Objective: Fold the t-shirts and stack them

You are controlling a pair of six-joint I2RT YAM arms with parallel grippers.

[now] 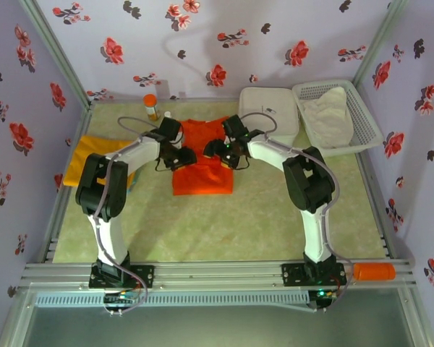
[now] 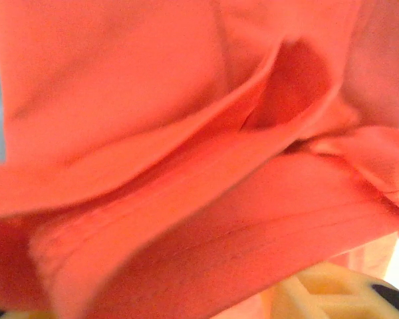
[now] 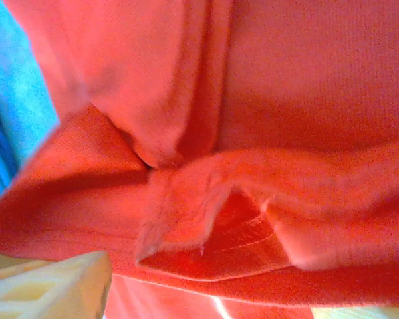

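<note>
The orange-red t-shirt (image 1: 202, 173) lies partly folded in the middle of the table. The yellow-orange t-shirt (image 1: 87, 157) lies at the left, half hidden by my left arm. My left gripper (image 1: 179, 155) is at the orange-red shirt's left edge. In its wrist view a thick fold of the shirt (image 2: 186, 219) crosses the jaws and one pale finger (image 2: 326, 292) shows beneath; the grip is hidden. My right gripper (image 1: 228, 153) is at the shirt's right edge. There the hem (image 3: 206, 219) drapes across wide-set jaws, with one finger (image 3: 53, 286) at the lower left.
An orange bottle (image 1: 151, 106) stands at the back left. A white lidded box (image 1: 269, 112) and a white basket (image 1: 369, 123) holding pale cloth sit at the back right. An orange cylinder (image 1: 374, 272) rests on the front rail. Flowered walls close three sides.
</note>
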